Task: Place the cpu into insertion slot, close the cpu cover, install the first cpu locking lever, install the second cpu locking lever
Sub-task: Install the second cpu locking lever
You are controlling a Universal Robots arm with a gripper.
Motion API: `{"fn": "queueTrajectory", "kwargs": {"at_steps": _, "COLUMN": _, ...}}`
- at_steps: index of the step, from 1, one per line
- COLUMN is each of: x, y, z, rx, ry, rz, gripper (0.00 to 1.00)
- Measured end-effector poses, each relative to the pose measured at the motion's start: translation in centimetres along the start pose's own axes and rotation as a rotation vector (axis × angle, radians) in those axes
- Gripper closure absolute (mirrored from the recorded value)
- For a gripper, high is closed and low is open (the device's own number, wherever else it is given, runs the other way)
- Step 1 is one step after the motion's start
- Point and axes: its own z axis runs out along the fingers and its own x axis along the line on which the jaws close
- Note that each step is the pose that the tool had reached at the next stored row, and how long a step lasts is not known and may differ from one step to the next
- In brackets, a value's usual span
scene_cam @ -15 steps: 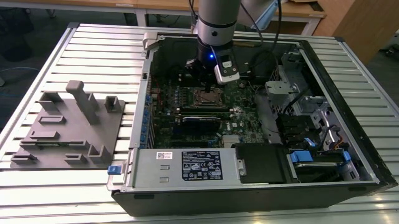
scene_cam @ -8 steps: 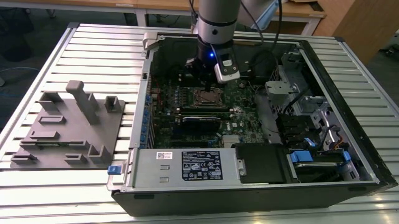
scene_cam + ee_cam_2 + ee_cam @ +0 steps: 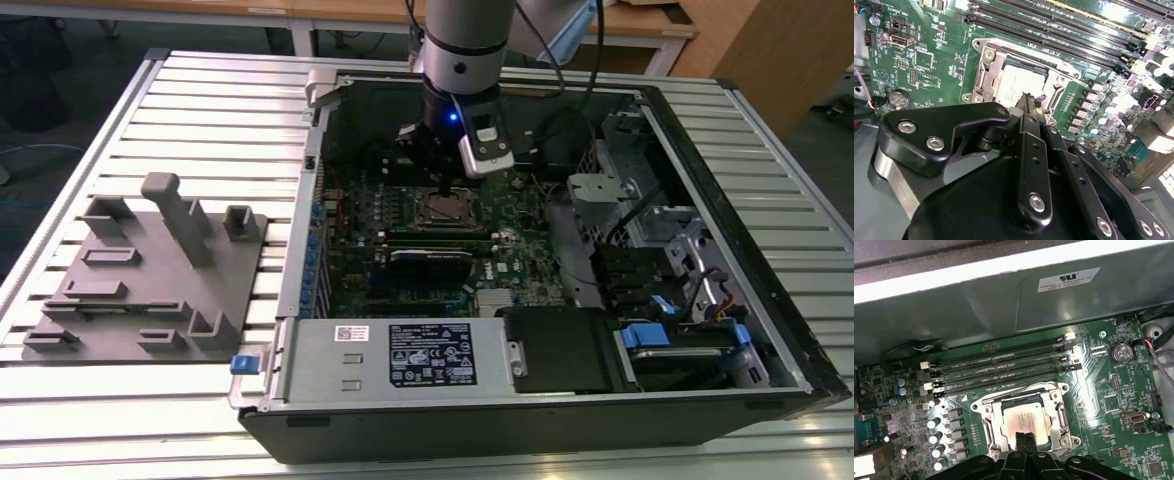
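- The cpu (image 3: 1026,421) lies flat in the insertion slot (image 3: 991,427) on the green board, its pale metal top showing through the square opening of the cpu cover (image 3: 1060,415), which looks folded down over it in both wrist views.
- The pincer (image 3: 1025,437) hangs right over the near edge of the chip, its two fingertips pressed together with nothing between them; in the second wrist view the tips (image 3: 1030,102) sit at or just above the cover's edge.
- I judge the chip seated and the cover down or nearly so, with the work now on the cover or a locking lever. I cannot make out whether either lever is latched.
- To do this well, the push should go straight down on the metal frame, not on the chip's top, and stay gentle, since a tilted cover could shift the chip on the socket.
- Just beside the slot run four long black memory slots (image 3: 1004,365), with a row of small silver capacitors (image 3: 941,432) on another side.
- The board sits inside an open computer case (image 3: 747,390) lying on a slatted metal bench (image 3: 134,400).
- On the exterior view's left a grey holder plate (image 3: 134,300) with upright posts rests on the bench, right beside the case; wooden desks stand behind.
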Motion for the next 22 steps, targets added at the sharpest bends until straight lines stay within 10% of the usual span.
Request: {"fn": "queueTrajectory", "kwargs": {"at_steps": 22, "x": -0.29, "y": -1.12, "z": -0.07, "rx": -0.0002, "ry": -0.0001, "rz": 0.000, "gripper": 0.90}}
